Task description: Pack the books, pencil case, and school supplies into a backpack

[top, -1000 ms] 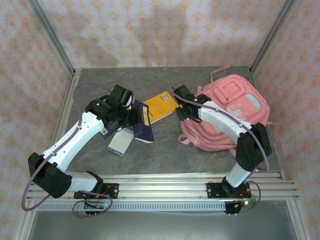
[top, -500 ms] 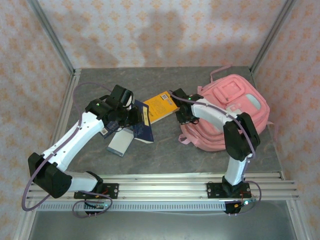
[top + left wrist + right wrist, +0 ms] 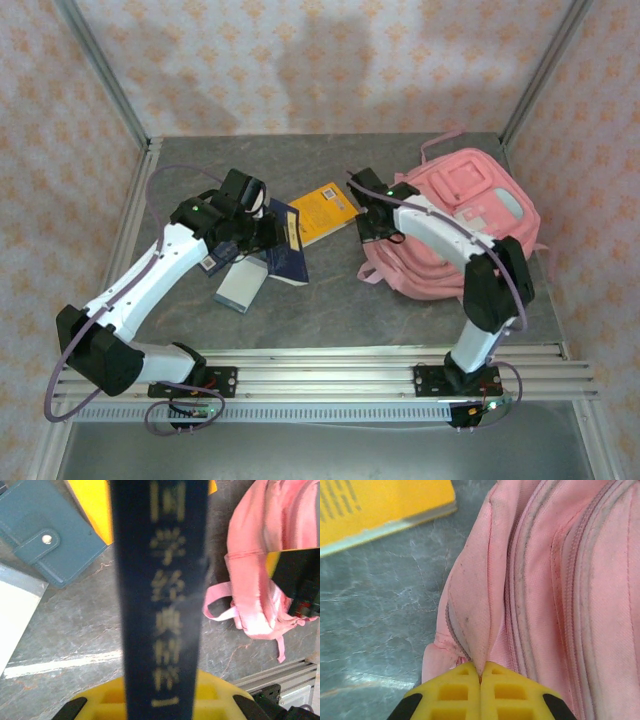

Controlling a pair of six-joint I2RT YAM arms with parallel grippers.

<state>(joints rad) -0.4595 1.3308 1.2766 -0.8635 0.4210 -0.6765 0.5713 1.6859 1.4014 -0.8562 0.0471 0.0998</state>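
A grey marbled table (image 3: 330,300) carries the soft pink backpack (image 3: 470,220) at right. The right wrist view shows the right jaws pinched shut on a fold of its stitched fabric. The left wrist view shows the left jaws clamping the gilt-lettered navy book (image 3: 160,605).

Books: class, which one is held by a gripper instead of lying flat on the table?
The navy book with gold spine lettering, clamped in the left gripper. The orange-yellow book and pale blue-grey book lie flat on the table.
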